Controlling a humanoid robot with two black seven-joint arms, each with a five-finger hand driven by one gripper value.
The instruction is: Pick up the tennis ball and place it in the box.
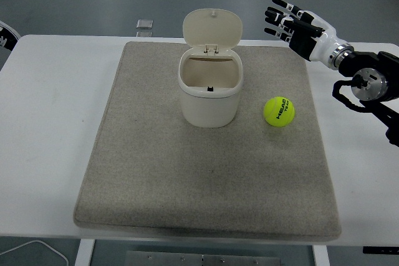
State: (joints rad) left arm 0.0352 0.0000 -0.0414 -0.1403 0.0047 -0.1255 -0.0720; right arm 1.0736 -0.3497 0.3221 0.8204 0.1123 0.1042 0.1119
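A white desk was seen, and most of its middle was covered by a grey mat laid flat on it. A small dark object was placed near the far edge.
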